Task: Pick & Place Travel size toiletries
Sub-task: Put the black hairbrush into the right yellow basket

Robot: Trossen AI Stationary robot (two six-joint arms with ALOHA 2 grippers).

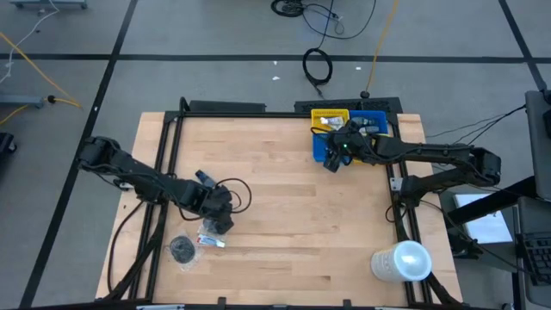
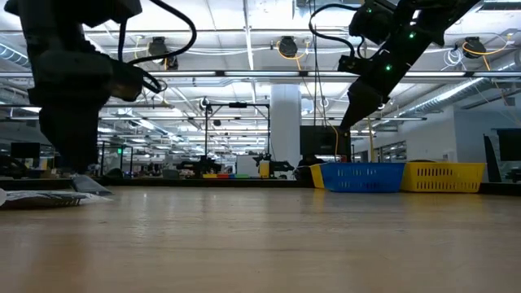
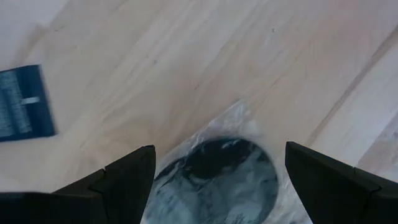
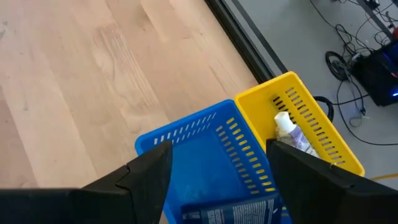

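A round dark tin in clear plastic wrap lies flat on the wooden table near its front left. In the left wrist view the tin shows between my fingers. A small white item with red and blue marks lies beside it. My left gripper is open and low over the table, with its fingers on either side of the tin. My right gripper is open and empty, raised above the blue bin. The blue bin holds a dark blue packet.
A yellow bin stands behind the blue one at the far right and holds a white bottle. A big white cylinder lies near the front right corner. A dark blue printed item lies near the tin. The middle of the table is bare wood.
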